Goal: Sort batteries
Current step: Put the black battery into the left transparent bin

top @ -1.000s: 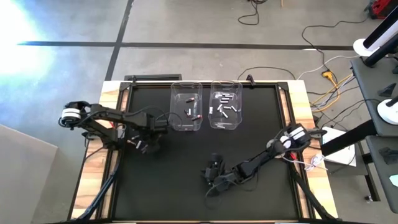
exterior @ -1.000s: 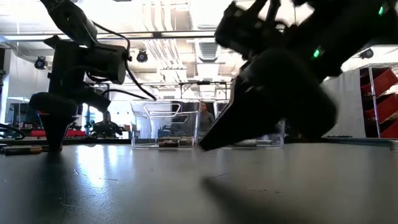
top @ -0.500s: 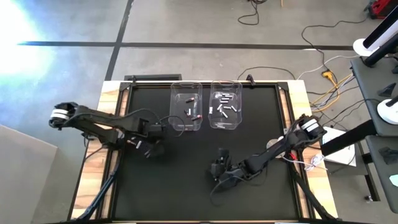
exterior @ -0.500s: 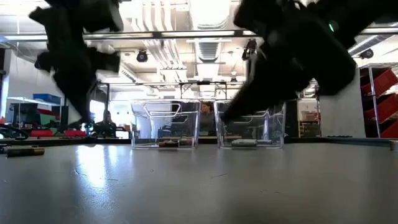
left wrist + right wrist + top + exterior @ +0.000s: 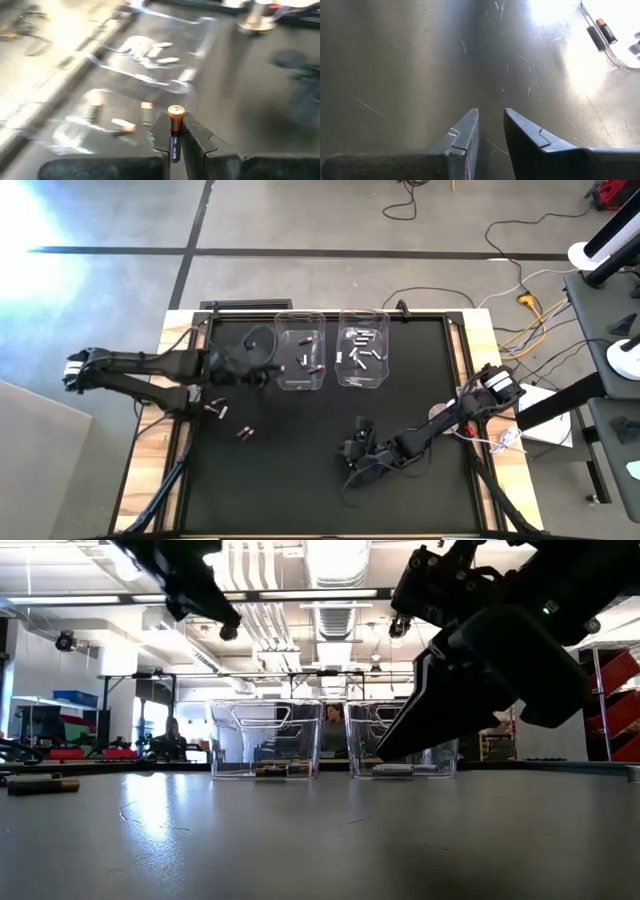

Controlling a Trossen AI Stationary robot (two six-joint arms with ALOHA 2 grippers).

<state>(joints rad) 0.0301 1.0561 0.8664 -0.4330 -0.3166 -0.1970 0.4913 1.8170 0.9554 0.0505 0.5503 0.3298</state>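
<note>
My left gripper (image 5: 268, 372) is raised beside the left clear bin (image 5: 300, 352) and is shut on a dark battery (image 5: 175, 120) with a copper end. In the low view it hangs high (image 5: 225, 628) above the table. The left bin holds dark batteries with red marks (image 5: 312, 368); the right bin (image 5: 363, 350) holds silvery ones (image 5: 362, 355). Several loose batteries (image 5: 215, 410) (image 5: 243, 432) lie flat on the mat. My right gripper (image 5: 356, 450) is low over the mat's middle, narrowly open (image 5: 491, 127), with nothing between its fingers. My left gripper pinches the dark battery by its body (image 5: 174, 145) between the two fingers. The fingers lie along the battery, and its copper end (image 5: 175, 111) sticks out past their tips. The battery is lifted clear of the table, beside the left bin.
A dark battery (image 5: 605, 30) lies in the left bin ahead of the right gripper. Several loose batteries show at the mat's left side. Both bins (image 5: 265, 740) (image 5: 405, 745) stand at the far middle. Cables and a white box (image 5: 545, 420) lie off the right edge.
My left gripper has risen from the mat's left side and moved toward the far edge and right, up to the left bin, carrying the battery. Several batteries stayed on the mat where it had been. My right gripper has shifted slightly toward the right edge.
</note>
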